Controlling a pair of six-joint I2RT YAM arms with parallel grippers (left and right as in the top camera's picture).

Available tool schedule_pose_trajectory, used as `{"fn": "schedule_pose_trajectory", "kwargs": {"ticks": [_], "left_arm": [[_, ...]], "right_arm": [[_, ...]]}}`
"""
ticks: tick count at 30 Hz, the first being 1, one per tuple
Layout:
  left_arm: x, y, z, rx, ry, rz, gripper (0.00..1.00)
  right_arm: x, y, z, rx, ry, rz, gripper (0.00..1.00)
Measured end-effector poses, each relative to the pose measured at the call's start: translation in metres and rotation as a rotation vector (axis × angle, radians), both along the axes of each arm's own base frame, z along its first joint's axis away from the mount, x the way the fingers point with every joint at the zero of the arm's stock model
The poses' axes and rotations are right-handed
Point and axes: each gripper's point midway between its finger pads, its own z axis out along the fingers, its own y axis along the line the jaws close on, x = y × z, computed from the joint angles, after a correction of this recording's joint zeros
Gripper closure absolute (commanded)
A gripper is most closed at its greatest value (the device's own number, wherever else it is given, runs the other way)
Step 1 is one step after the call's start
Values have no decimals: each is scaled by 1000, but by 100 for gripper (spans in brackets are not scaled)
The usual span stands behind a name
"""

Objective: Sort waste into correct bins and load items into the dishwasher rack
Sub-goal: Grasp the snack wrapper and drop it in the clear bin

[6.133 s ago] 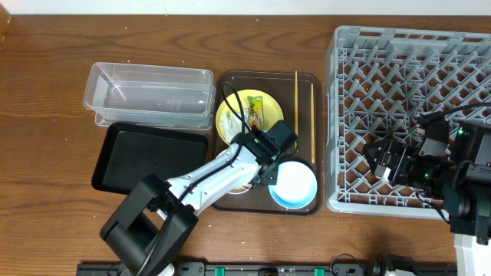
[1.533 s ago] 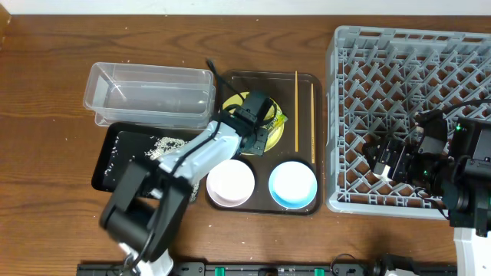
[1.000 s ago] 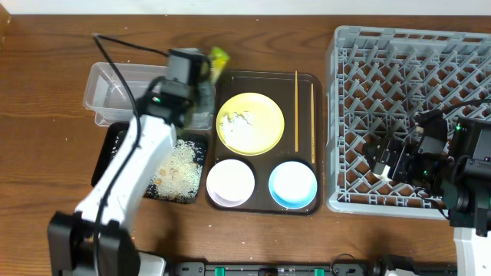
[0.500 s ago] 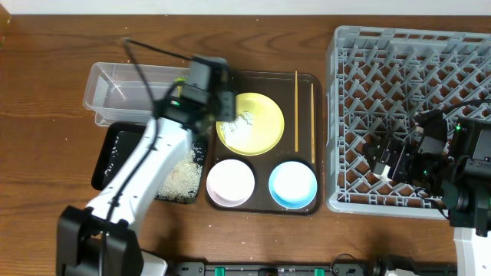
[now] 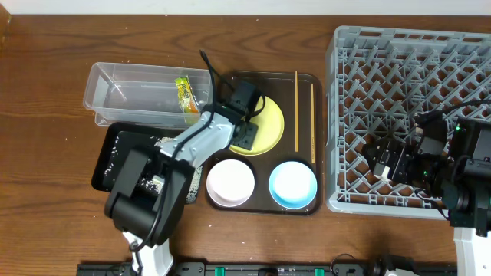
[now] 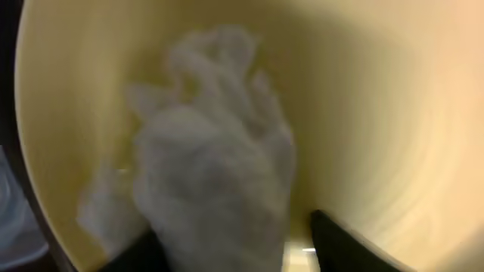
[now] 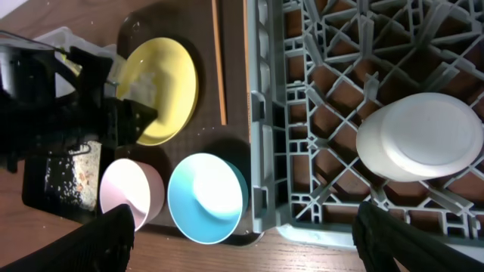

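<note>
Pale yellow plate [image 5: 273, 123], white tissue [image 6: 219, 181], green-yellow wrapper [image 5: 185, 92], white bowl [image 5: 230, 182], light blue bowl [image 5: 292, 184], grey rack [image 5: 399, 34], brown woodgrain worktop [image 5: 46, 92].

The rack [image 5: 399, 84] fills the counter's right edge. Just left of it sits the serving tray [image 5: 261, 205]. The plate [image 5: 272, 126] is at the tray's far left with the tissue [image 6: 212, 174] on it. The left bowl [image 5: 230, 182] and right bowl [image 5: 292, 184] sit side by side in front, and the chopsticks [image 5: 296, 107] lie along the right side. Toward the left edge, the tub [image 5: 130, 96] holds the snack wrapper [image 5: 185, 92] at its right end. The shallow tray [image 5: 115, 153] lies in front of the tub, with rice scraps [image 5: 163, 141] in it.
</note>
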Motion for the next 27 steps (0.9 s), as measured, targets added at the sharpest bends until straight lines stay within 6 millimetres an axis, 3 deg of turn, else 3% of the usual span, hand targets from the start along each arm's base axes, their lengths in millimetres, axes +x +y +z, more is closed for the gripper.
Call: {"fn": "schedule_pose_trajectory", "kwargs": {"ticks": [1, 2, 7, 10, 13, 15, 17, 18, 20, 21, 24, 27], "left_arm": [[0, 0, 1, 2, -2, -2, 85], [-1, 1, 0, 3, 1, 1, 92], [-17, 8, 9, 30, 63, -6, 94], [-10, 9, 47, 2, -3, 4, 94], [8, 17, 105, -45, -154, 43, 94], [20, 35, 144, -71, -254, 99, 94], [30, 57, 164, -76, -310, 161, 94], [35, 69, 167, -72, -323, 191, 88], [44, 92, 162, -55, -324, 255, 33], [50, 103, 155, -52, -314, 298, 26], [54, 126, 129, -43, -247, 373, 25], [43, 132, 108, -40, -158, 392, 25]], "right_arm": [[0, 0, 0, 0, 0, 0, 9], [0, 0, 0, 0, 0, 0, 9], [0, 0, 0, 0, 1, 0, 9], [0, 0, 0, 0, 1, 0, 9], [0, 0, 0, 0, 1, 0, 10], [0, 0, 0, 0, 1, 0, 9], [0, 0, 0, 0, 1, 0, 9], [0, 0, 0, 0, 1, 0, 9], [0, 0, 0, 0, 1, 0, 9], [0, 0, 0, 0, 1, 0, 9], [0, 0, 0, 0, 2, 0, 9], [0, 0, 0, -1, 2, -1, 9]]}}
